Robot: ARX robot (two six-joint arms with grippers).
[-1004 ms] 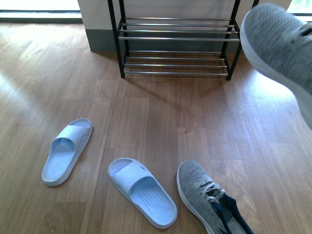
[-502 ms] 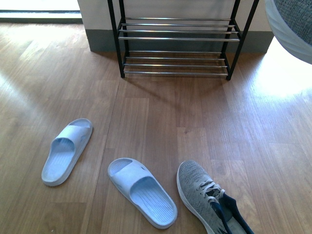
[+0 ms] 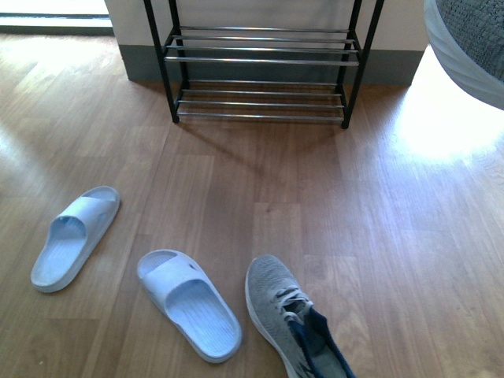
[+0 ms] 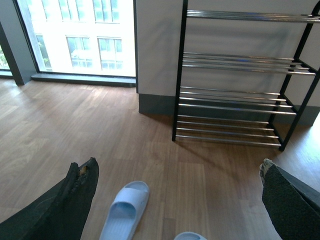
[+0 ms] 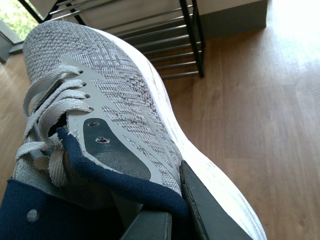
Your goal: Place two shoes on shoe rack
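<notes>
In the right wrist view my right gripper (image 5: pixel 175 215) is shut on the navy collar of a grey sneaker (image 5: pixel 115 100), held up in the air with its toe toward the shoe rack (image 5: pixel 150 40). The front view catches that sneaker (image 3: pixel 472 39) only at the top right corner. The black-and-chrome rack (image 3: pixel 260 63) stands against the far wall. On the floor lie the other grey sneaker (image 3: pixel 283 315) and two pale blue slides (image 3: pixel 75 236) (image 3: pixel 189 303). My left gripper (image 4: pixel 180 200) hangs open and empty above the floor, short of the slides, facing the rack (image 4: pixel 240 100).
Wooden floor stretches between the shoes and the rack. A grey-skirted white wall (image 3: pixel 402 24) backs the rack. A large window (image 4: pixel 85 35) reaches the floor beside the wall. Bright sunlight falls on the floor (image 3: pixel 449 118) near the rack's right end.
The held sneaker has risen and swung toward the top right corner of the front view. The rack and floor shoes have slid leftward in that view.
</notes>
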